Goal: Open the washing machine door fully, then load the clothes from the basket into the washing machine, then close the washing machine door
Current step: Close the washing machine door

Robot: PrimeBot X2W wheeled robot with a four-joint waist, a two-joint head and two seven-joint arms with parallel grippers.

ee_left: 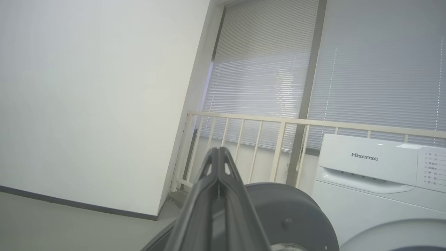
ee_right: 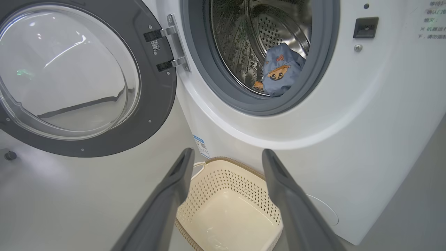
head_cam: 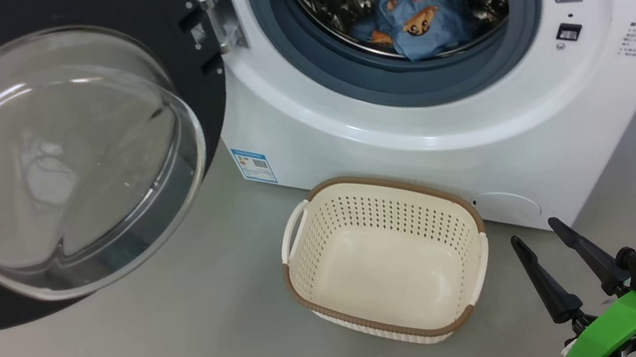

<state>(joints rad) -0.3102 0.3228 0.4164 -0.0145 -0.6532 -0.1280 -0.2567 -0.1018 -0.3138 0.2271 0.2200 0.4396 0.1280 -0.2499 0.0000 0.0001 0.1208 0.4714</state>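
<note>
Near the seal (head_cam: 404, 85), our clothes (head_cam: 419, 15) sit far forward, so we could pinch them shutting the door (head_cam: 60, 158); left gripper (ee_left: 218, 153) clenched empty, right gripper (head_cam: 532, 230) released.

The left gripper (ee_left: 218, 150) is shut tight, its two dark fingers pressed together and pointing up. Just behind it is the round grey door (ee_left: 292, 205). On the right stands the white washer (ee_left: 366, 174) with the word Hisense on it. Behind are a cream rail (ee_left: 278, 120), grey blinds (ee_left: 264, 69) and a white wall (ee_left: 87, 87).
</note>
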